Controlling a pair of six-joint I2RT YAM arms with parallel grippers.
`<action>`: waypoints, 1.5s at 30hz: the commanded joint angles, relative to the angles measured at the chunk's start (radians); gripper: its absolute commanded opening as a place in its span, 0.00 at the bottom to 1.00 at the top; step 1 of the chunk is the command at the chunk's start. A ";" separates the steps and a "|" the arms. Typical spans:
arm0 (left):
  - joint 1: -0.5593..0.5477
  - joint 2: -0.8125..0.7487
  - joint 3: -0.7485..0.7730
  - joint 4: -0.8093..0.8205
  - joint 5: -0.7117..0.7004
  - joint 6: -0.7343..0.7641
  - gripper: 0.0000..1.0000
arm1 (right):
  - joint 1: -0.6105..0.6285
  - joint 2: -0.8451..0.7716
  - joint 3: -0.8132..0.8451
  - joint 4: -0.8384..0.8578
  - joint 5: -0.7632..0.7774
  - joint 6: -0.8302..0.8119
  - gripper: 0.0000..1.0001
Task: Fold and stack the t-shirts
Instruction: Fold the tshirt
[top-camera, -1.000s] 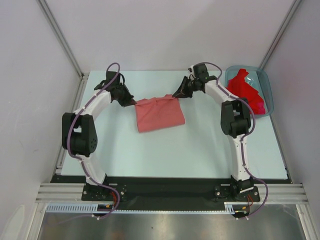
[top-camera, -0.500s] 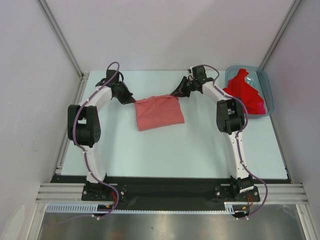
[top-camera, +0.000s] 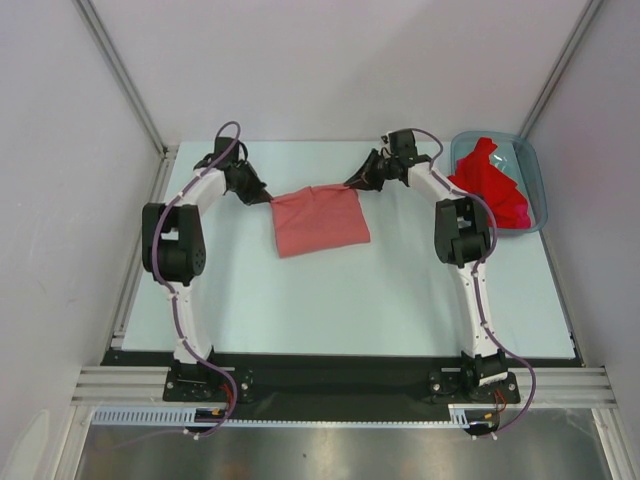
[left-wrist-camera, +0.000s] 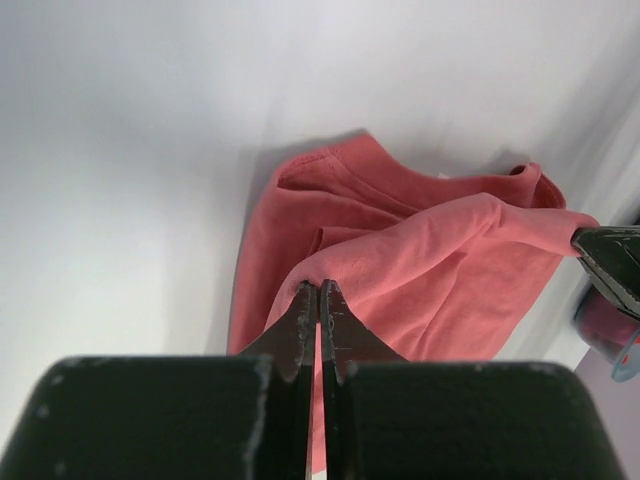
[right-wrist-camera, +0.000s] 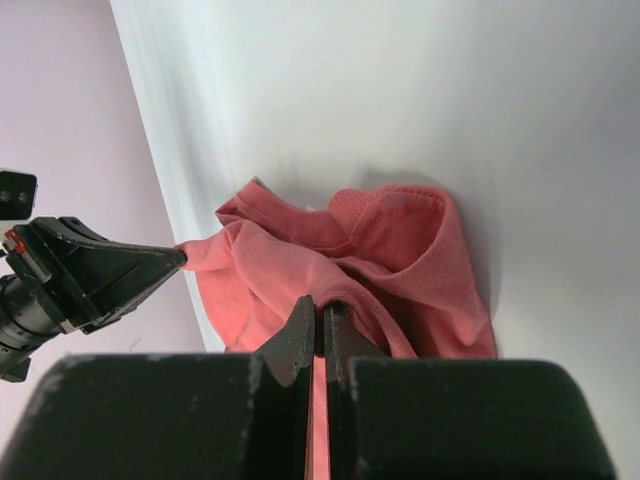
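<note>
A salmon-pink t-shirt (top-camera: 320, 222) lies partly folded at the middle back of the table, its far edge lifted off the surface. My left gripper (top-camera: 270, 199) is shut on the shirt's far left corner; the left wrist view shows its jaws pinching the pink cloth (left-wrist-camera: 430, 250). My right gripper (top-camera: 352, 184) is shut on the far right corner, with cloth (right-wrist-camera: 400, 250) bunched ahead of its jaws. Brighter red t-shirts (top-camera: 492, 185) are heaped in the bin at the back right.
The translucent blue-grey bin (top-camera: 537, 185) stands by the right wall. Both arms reach to the back of the pale table (top-camera: 330, 300), close to the rear wall. The other gripper's tip shows in each wrist view: the right gripper (left-wrist-camera: 610, 262) and the left gripper (right-wrist-camera: 110, 270).
Both grippers have drawn the shirt's far edge slightly further back and down, and the left arm's elbow has swung inward. The cloth is stretched a little flatter.
</note>
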 joint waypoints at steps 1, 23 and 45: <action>0.025 0.016 0.050 0.024 -0.007 0.017 0.00 | -0.012 0.031 0.069 0.061 -0.006 0.031 0.00; 0.048 0.092 0.292 -0.090 -0.093 0.164 0.49 | -0.082 0.069 0.180 0.024 0.004 0.019 0.23; -0.097 -0.061 -0.395 0.710 0.280 -0.188 0.15 | 0.109 -0.003 -0.224 0.588 0.104 0.191 0.12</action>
